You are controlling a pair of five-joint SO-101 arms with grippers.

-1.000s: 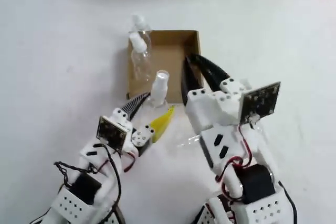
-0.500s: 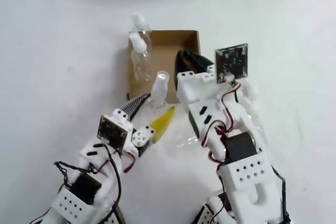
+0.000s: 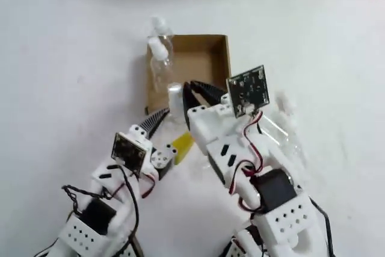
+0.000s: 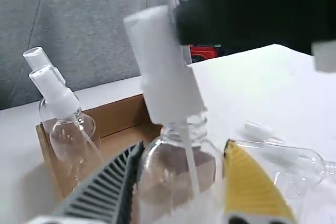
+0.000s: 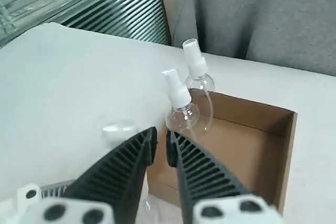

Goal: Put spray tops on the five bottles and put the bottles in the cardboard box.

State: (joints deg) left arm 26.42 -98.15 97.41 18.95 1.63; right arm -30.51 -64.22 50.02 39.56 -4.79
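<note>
**Bottle with a spray top, held upright at the near wall of the cardboard box**

The bottle (image 4: 173,169) is clamped between the grey and the yellow finger of the left gripper (image 4: 182,150), and its white spray top (image 4: 164,66) sits tilted on the neck. The right gripper (image 5: 160,142) has its black fingers almost closed, with only a thin gap and nothing between them; in the left wrist view one finger touches the upper end of the spray top. Behind, the cardboard box (image 3: 204,58) holds two standing bottles (image 5: 185,114) with tops on, close together at one side. Another bottle (image 3: 280,130) lies on its side on the table (image 3: 72,58), next to the right arm.
</note>
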